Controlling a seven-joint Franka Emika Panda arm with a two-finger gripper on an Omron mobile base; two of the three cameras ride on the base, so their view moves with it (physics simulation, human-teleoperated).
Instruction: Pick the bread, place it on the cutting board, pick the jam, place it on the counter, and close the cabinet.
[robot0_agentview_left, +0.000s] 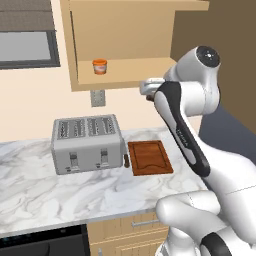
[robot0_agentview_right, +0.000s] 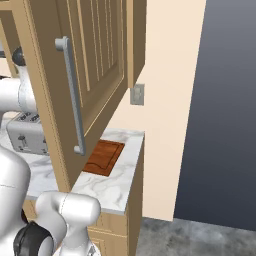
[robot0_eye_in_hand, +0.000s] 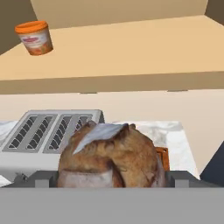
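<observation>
Jaws spread wide around bread (robot0_eye_in_hand: 114, 155), loaf held between fingertips (robot0_eye_in_hand: 43, 178), up off the worktop (robot0_agentview_left: 45, 185). Beyond: toaster (robot0_agentview_left: 87, 142), empty cutting board (robot0_agentview_left: 150, 157). Farthest: jam (robot0_agentview_left: 100, 66) on open cabinet (robot0_agentview_left: 125, 45) shelf.

The white arm with dark joints (robot0_agentview_left: 185, 130) rises from its rounded base, bends at a raised elbow and reaches forward and up, the wrist held about level. Its two-finger tool (robot0_eye_in_hand: 113, 177) stands with jaws wide, clasping the lumpy round brown loaf (robot0_eye_in_hand: 111, 155) between them. The loaf sits directly ahead of the tool's palm, bulging above both small dark fingertips (robot0_eye_in_hand: 41, 178).
</observation>
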